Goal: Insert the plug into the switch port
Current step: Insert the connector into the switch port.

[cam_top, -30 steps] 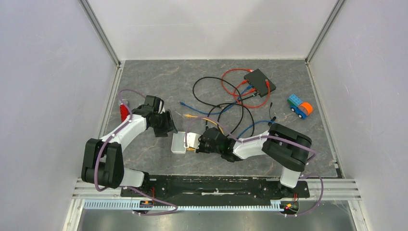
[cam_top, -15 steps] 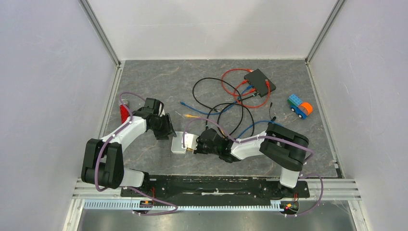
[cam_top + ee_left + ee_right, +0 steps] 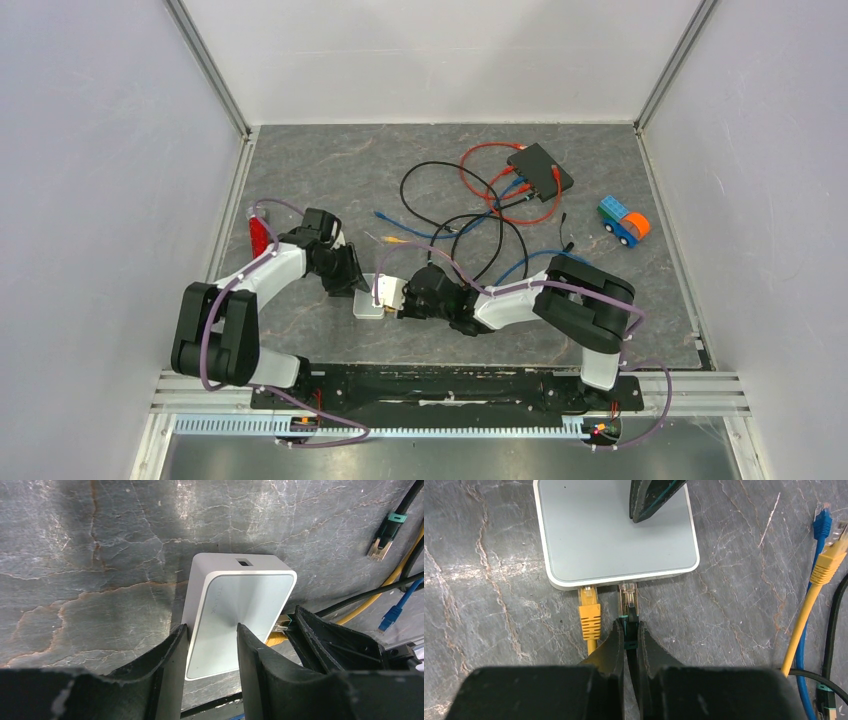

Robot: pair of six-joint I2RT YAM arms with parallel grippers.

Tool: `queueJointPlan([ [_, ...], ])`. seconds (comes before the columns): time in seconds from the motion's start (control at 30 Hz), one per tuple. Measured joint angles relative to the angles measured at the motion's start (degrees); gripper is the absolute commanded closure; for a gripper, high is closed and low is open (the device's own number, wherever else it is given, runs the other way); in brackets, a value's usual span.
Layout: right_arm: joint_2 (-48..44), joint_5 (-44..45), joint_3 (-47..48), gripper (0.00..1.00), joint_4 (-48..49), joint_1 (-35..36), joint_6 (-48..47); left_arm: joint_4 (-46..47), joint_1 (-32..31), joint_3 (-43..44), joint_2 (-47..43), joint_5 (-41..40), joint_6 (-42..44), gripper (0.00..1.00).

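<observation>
- Since a second ago, the left hand (image 3: pixel 351 282) has come down from beside the switch (image 3: pixel 245 597) to straddle its left edge, and the right hand (image 3: pixel 626 626) has eased leftward.
- The left arm lies low across the grey desk (image 3: pixel 330 170), its hand released. One finger sits just beside the switch's side, the other over its white top.
- The switch is a white, rounded box lying flat between the two hands, toward the desk's near edge.
- A yellow plug (image 3: pixel 589 611) sits in a port on the side facing the right hand.
- The plug (image 3: pixel 628 596) is clear with a green-banded black boot on a black cable. Its tip is at the neighbouring port's mouth; how deep is unclear.
- The right hand is clenched on the plug's boot, its arm stretched low and pointing left.
</observation>
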Motion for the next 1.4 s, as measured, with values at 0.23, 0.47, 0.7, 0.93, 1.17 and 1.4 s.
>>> queueJointPlan([
  [0.23, 0.09, 0.0, 0.09, 1.0, -0.02, 0.0, 0.46, 0.26, 0.31, -0.13, 0.57, 0.61, 0.0, 0.57],
  [0.47, 0.39, 0.15, 1.05, 1.0, -1.2, -0.04, 0.42, 1.01, 0.79, -0.61, 0.57, 1.11, 0.0, 0.59],
  [0.7, 0.63, 0.85, 2.6, 1.0, -3.78, -0.07, 0.09, 1.36, 1.03, -0.66, 0.57, 1.22, 0.0, 0.6],
  [0.93, 0.63, 1.18, 3.63, 1.0, -5.99, -0.07, -1.25, 1.7, 1.11, -0.81, 0.59, 1.55, 0.0, 0.61],
  [1.17, 0.61, 1.33, 4.11, 1.0, -7.23, -0.04, -2.8, 2.03, 1.14, -0.83, 0.66, 1.77, 0.0, 0.62],
  [1.4, 0.61, 1.7, 5.07, 1.0, -9.31, -0.07, -4.15, 2.58, 1.2, -0.83, 0.96, 2.27, 0.0, 0.62],
])
